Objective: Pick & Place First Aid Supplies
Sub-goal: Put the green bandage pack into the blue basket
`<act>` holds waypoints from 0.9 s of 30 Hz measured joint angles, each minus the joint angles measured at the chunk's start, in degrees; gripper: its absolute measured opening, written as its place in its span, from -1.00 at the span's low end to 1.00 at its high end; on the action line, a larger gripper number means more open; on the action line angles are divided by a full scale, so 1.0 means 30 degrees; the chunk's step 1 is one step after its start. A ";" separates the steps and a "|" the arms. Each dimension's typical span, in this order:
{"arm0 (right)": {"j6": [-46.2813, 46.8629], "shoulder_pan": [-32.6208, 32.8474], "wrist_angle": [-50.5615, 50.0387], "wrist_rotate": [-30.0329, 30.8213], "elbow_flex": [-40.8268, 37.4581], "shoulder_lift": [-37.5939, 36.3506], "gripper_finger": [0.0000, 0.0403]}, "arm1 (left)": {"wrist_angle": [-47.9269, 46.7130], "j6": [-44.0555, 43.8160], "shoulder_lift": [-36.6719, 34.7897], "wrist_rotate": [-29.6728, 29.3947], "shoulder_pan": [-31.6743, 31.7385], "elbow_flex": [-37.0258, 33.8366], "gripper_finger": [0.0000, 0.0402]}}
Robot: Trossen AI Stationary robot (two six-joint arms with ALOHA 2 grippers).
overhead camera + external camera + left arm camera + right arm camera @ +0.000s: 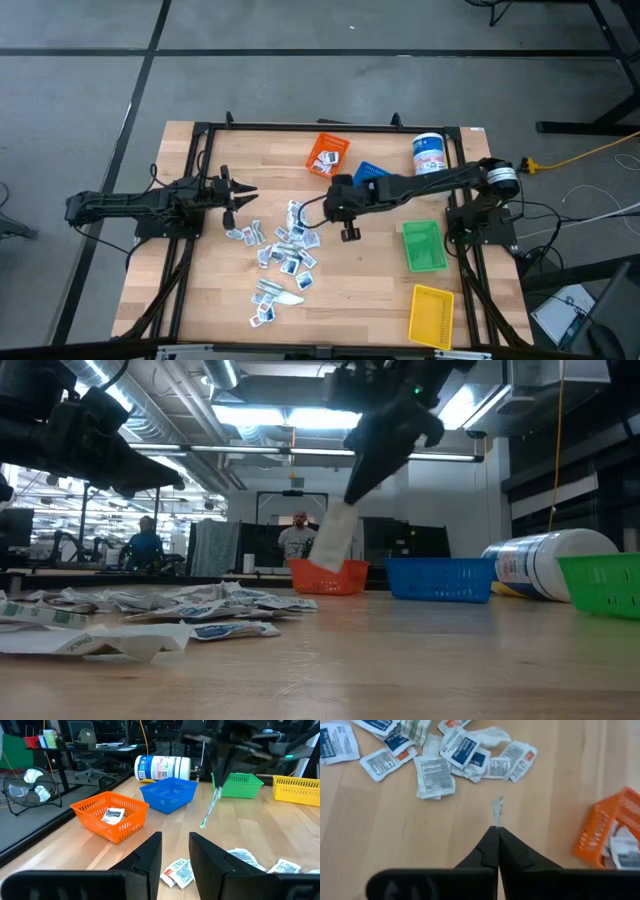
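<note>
Packet (497, 809) hangs pinched in the right gripper (497, 827), above the table; packets (440, 755) lie ahead. Left gripper (175, 852) gapes empty.

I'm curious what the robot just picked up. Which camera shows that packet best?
The low view: the white packet hangs broadside from the shut right hand. Both wrist views show it edge-on; overhead, the arm hides it.
</note>
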 joint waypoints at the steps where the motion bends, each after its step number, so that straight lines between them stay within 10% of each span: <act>1: 0.0087 -0.0088 -0.0354 -0.0007 0.0000 -0.0247 -0.98 | 0.0000 0.0000 0.0000 0.0000 0.0005 0.0000 -0.55; 27: 0.1600 -0.4310 -0.5726 0.1370 -0.0430 -0.4415 -0.98 | 0.0007 0.0000 0.0000 0.0000 0.0007 0.0000 -0.54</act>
